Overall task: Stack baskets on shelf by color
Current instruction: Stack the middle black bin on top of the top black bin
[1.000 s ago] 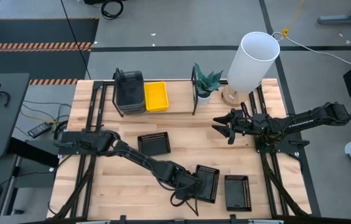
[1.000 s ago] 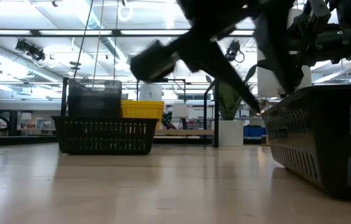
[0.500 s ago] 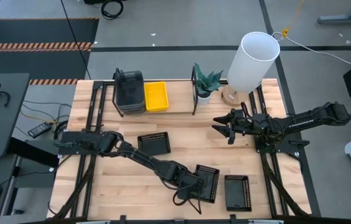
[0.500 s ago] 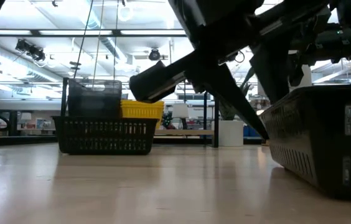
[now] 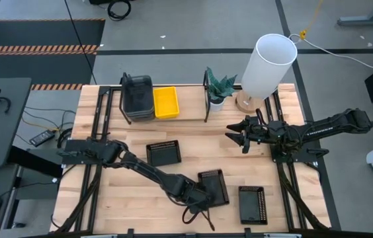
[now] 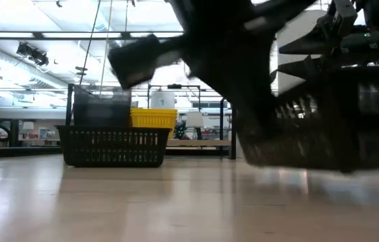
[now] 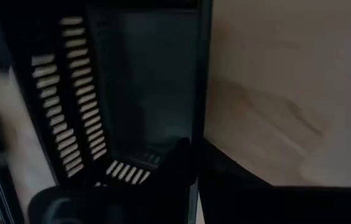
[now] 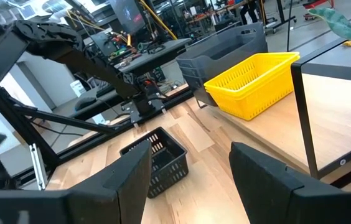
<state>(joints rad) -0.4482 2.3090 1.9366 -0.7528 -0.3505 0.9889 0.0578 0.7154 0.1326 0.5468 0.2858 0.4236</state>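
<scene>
My left gripper [image 5: 200, 196] is shut on a black mesh basket [image 5: 213, 186] near the table's front, and the low view shows this basket [image 6: 324, 128] off the wood. Two more black baskets rest on their bottoms on the table, one left of centre [image 5: 163, 153] and one at the front right [image 5: 252, 203]. On the shelf [image 5: 186, 111] at the far left stand a stack of grey baskets [image 5: 137, 96] and a yellow basket [image 5: 166, 102]. My right gripper [image 5: 238, 135] waits open over the table's right half, holding nothing. My left gripper pinches the black basket's side wall at its rim [image 7: 198, 118], one finger [image 7: 178, 158] inside the basket and the other outside. It comes at the basket from the table's left, slanting down. The basket hangs tilted, clear of the table.
A potted plant [image 5: 219, 89] and a white lamp [image 5: 267, 65] stand at the far edge, right of the shelf. Black wire frames [image 5: 100, 112] run along the table's left side. Bare wood lies between the two resting black baskets and the shelf.
My left gripper has shut on the black basket's wall and raised it. The basket has come off the table, turned about, and shifted a little toward the far and left edges.
</scene>
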